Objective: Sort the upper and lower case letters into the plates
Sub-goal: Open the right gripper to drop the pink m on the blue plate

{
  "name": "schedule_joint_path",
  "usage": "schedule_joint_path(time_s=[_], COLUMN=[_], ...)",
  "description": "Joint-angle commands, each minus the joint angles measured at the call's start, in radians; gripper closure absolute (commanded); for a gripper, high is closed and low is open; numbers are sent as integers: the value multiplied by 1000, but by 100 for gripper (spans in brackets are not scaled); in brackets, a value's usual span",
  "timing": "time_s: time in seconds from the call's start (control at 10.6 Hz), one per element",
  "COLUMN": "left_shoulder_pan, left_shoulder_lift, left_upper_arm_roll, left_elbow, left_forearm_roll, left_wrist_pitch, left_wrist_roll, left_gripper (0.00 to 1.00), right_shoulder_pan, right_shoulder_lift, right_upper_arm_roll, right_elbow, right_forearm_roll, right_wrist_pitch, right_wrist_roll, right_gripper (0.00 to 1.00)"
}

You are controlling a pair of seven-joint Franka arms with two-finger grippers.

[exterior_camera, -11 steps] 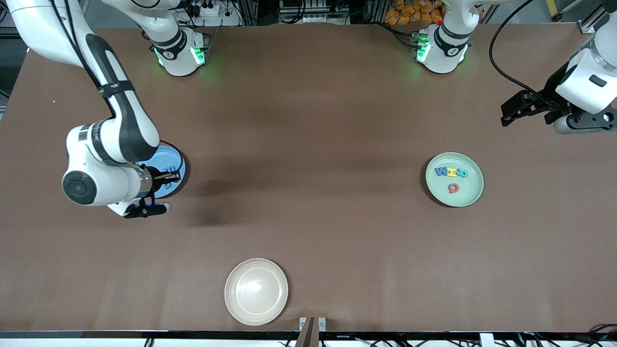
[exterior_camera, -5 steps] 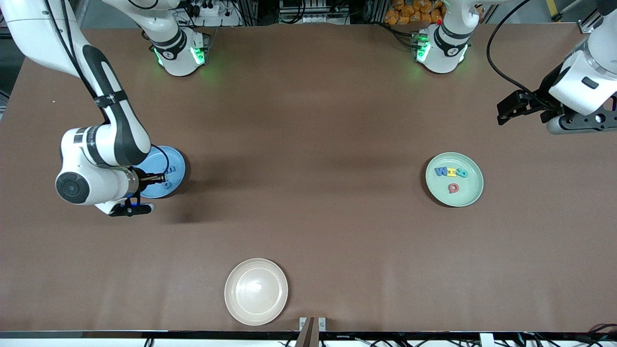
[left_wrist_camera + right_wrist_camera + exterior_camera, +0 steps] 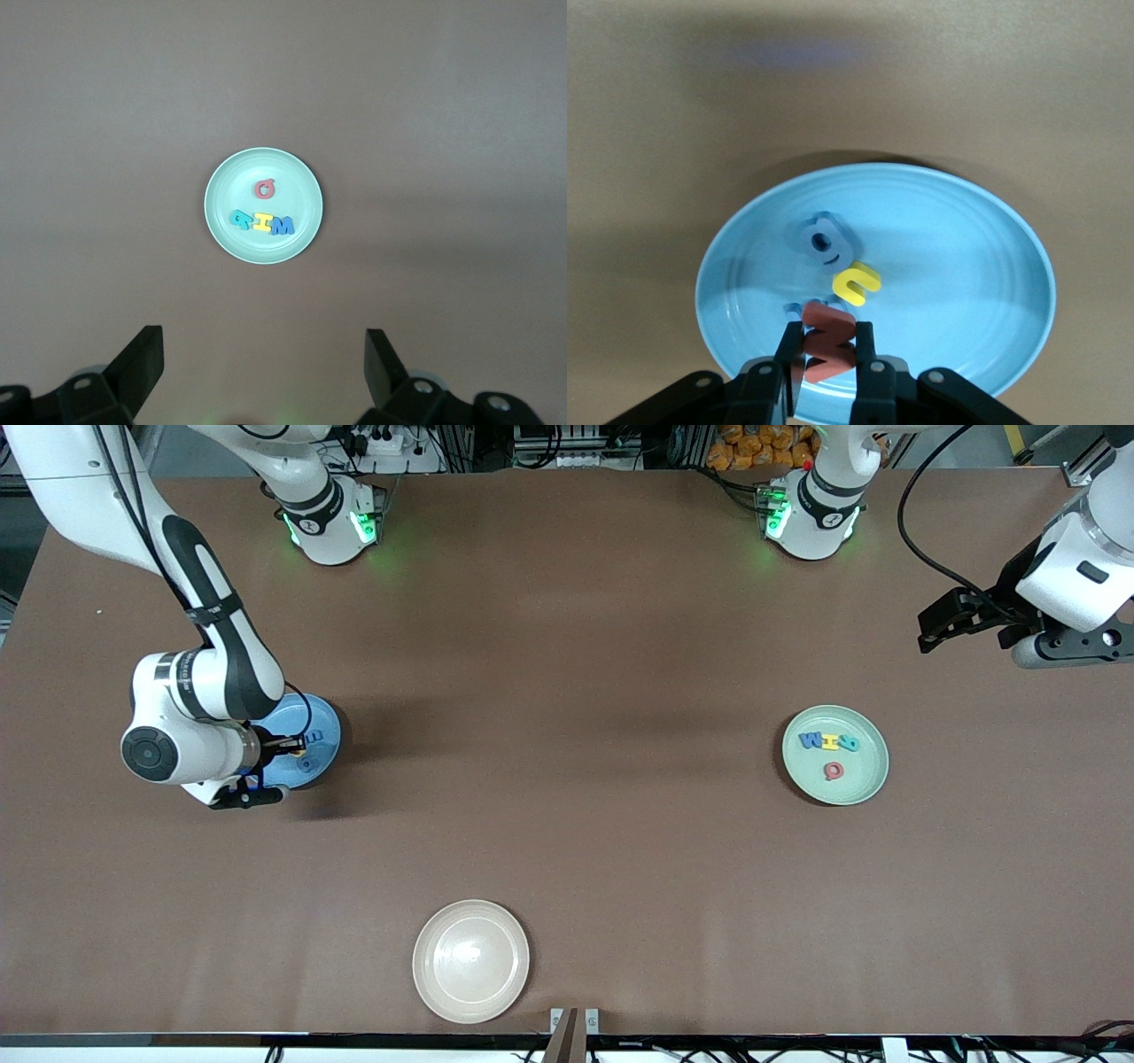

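Brown surface (image 3: pixel 567 824) is carrying a blue plate (image 3: pixel 321 755) near the right arm's end. Directly above it, the right claw (image 3: pixel 829 347) is gripping a red letter (image 3: pixel 827 341). Toward the opposite end, the left claw (image 3: pixel 262 363) is waiting open above the green plate (image 3: pixel 864 781).

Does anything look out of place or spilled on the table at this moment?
Nothing stands out. Four letters lie in the mint green plate; the right gripper holds a red letter over the blue plate. No letter lies on the table.
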Motion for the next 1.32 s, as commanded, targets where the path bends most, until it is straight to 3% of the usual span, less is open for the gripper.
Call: schedule_joint_path(time_s=[0.0, 0.19, 0.66, 0.94, 1.23], left_shoulder_pan=[-4, -4, -4, -5, -5], left_shoulder_lift=[-16, -16, -16, -13, -12], left_upper_arm_roll=[9, 9, 9, 9, 9], left_elbow=[-11, -12, -3, -3, -4], left_forearm_roll=[-34, -34, -28, -28, -32], left_wrist_pitch=[1, 1, 1, 1, 1], left_wrist_roll=[1, 1, 1, 1, 3], left_gripper=[0, 0, 0, 0, 0], right_shoulder_pan=[0, 1, 50, 79, 138], right_shoulder_lift=[-47, -55, -76, -160, -246], right_upper_arm_roll=[-5, -5, -5, -7, -105], right_elbow=[-27, 51, 379, 404, 400], right_forearm_roll=[-9, -6, -4, -17, -12], right_wrist_pitch=[2, -59, -343, -331, -345], right_wrist_roll=[-1, -1, 1, -1, -4], right_gripper=[0, 0, 0, 0, 0])
